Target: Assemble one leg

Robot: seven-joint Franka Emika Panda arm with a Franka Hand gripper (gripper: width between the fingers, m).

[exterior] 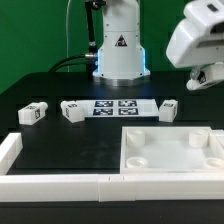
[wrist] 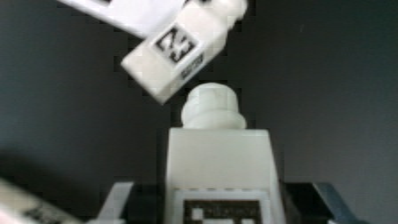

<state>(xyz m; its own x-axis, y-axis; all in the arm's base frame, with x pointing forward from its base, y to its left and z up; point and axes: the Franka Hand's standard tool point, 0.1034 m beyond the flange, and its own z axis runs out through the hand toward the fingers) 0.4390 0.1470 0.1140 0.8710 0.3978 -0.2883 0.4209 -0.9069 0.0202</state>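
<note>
My gripper [exterior: 207,76] hangs high at the exterior view's right, above the table. In the wrist view the gripper [wrist: 219,196] is shut on a white leg [wrist: 219,150]. The leg's rounded tip points away from the camera and its marker tag sits between the fingers [wrist: 125,203]. A second leg [wrist: 182,48] with a tag lies on the black table beyond it. The exterior view shows three legs on the table: one [exterior: 33,113] at the left, one [exterior: 72,110] beside it, and one [exterior: 168,109] to the right of the marker board.
The marker board [exterior: 115,107] lies in front of the robot base [exterior: 118,55]. The large white square panel [exterior: 165,152] with raised rim and sockets sits at front right. A white rail [exterior: 50,183] runs along the front and left.
</note>
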